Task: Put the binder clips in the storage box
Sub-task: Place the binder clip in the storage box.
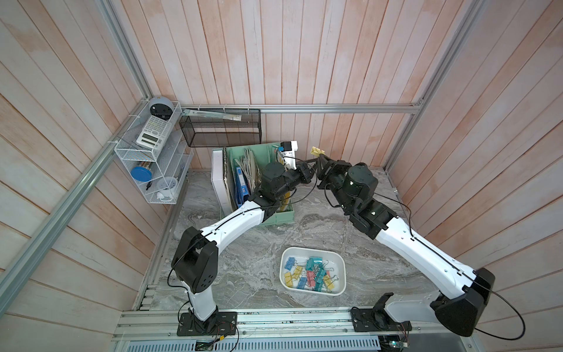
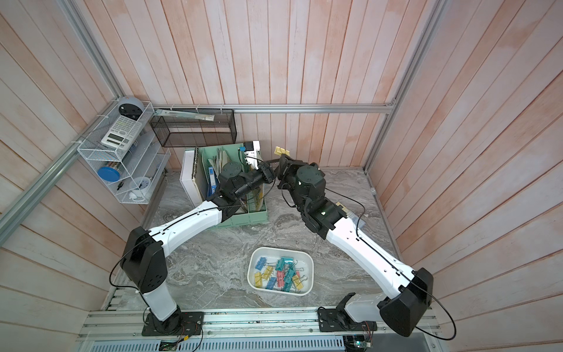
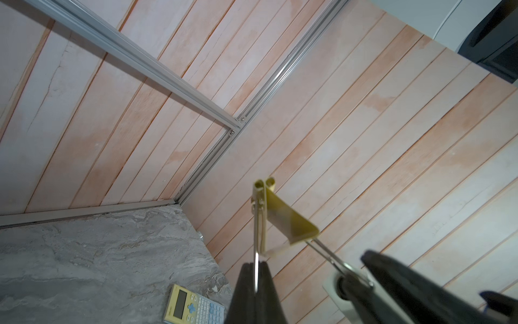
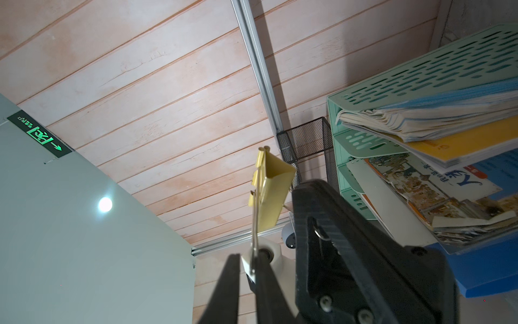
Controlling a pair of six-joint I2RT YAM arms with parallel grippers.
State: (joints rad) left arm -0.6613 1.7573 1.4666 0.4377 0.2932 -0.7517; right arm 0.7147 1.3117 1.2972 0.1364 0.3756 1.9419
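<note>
- Aloft at the back, beside the holder (image 1: 275,219), a yellow clip (image 1: 316,151) hangs between both grippers, high above the table (image 1: 243,259).
- On one wire handle (image 3: 255,246) the left gripper (image 3: 255,263) is clamped tight.
- The right gripper (image 4: 249,256) has its jaws narrowly apart, with the other handle (image 4: 253,224) in the gap.
- The box (image 1: 310,248) sits on the table toward the front, well apart from both, with the other clips (image 1: 310,274) heaped inside.

Both top views hang high above the front edge of the table (image 1: 304,225), looking steeply down over all of it, nearly alike. The wrist views sit close behind the left fingers (image 3: 246,291) and right fingers (image 4: 224,294), tilted up toward the walls (image 3: 364,140), sharing the yellow clip (image 3: 283,216).
</note>
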